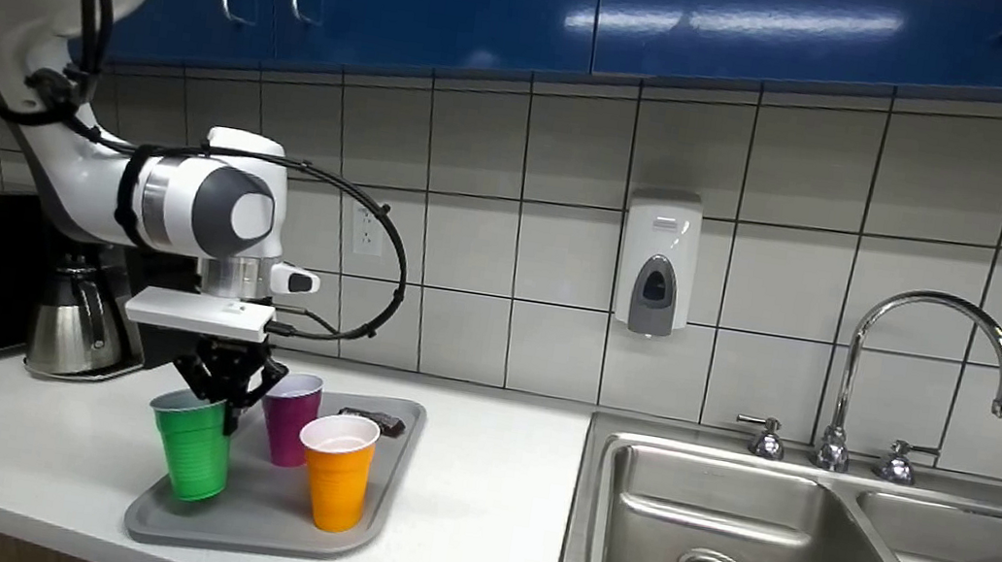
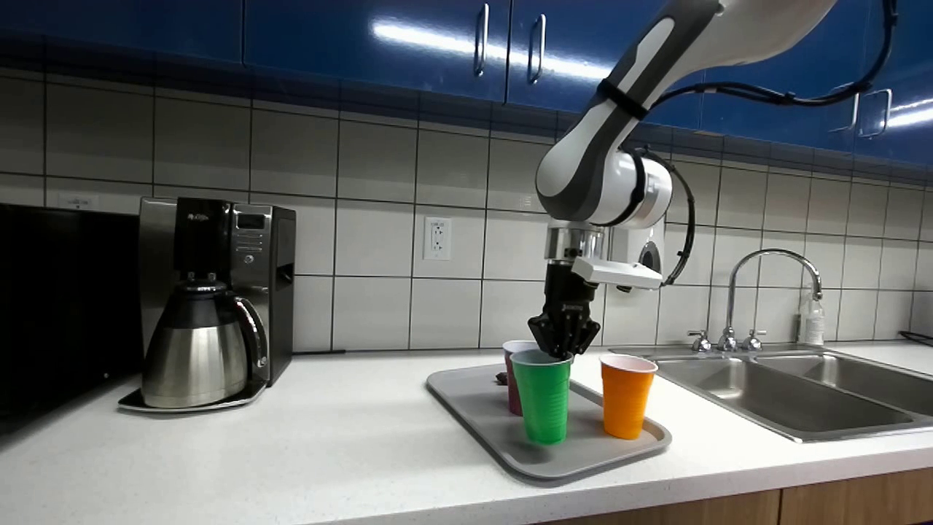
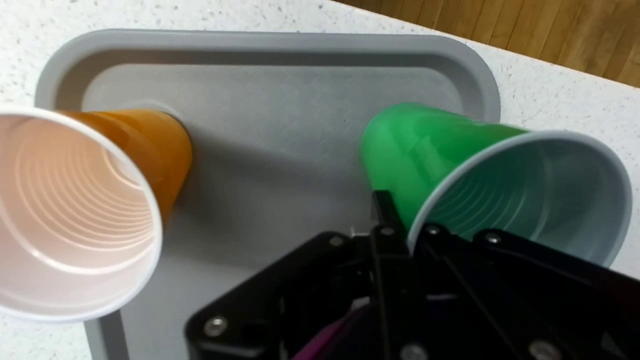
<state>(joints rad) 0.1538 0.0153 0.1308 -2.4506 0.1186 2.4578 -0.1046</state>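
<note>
While the gripper (image 3: 407, 234) pinches the green plastic cup (image 1: 188, 448) by its rim, fingers (image 3: 384, 207) drawn tight with one inside the wall and one outside, I can see that the cup is over the front corner of the grey tray (image 1: 259, 536) that is farther from the sink (image 1: 589, 519). It leans slightly, its mouth tipping away from the sink in an exterior view; whether its base touches the tray or hangs just above it, I can't tell. The orange plastic cup (image 1: 340, 484) stands upright near the tray's other front corner, on the sink side, well apart from the green one. Farther back on the tray stands the purple plastic cup (image 1: 284, 432), and toward the rear corner on the sink side lies a small dark object (image 1: 373, 421) that I can't make out. As I judge it, getting hold of the green cup is done, and letting go is not. With that base so hard to read, I couldn't say whether a lift or a setting-down is what remains before release. Neither the orange cup nor the purple one is in the gripper's grasp; all three cups are over the tray, which rests on the worktop (image 1: 478, 513) near its front edge.
</note>
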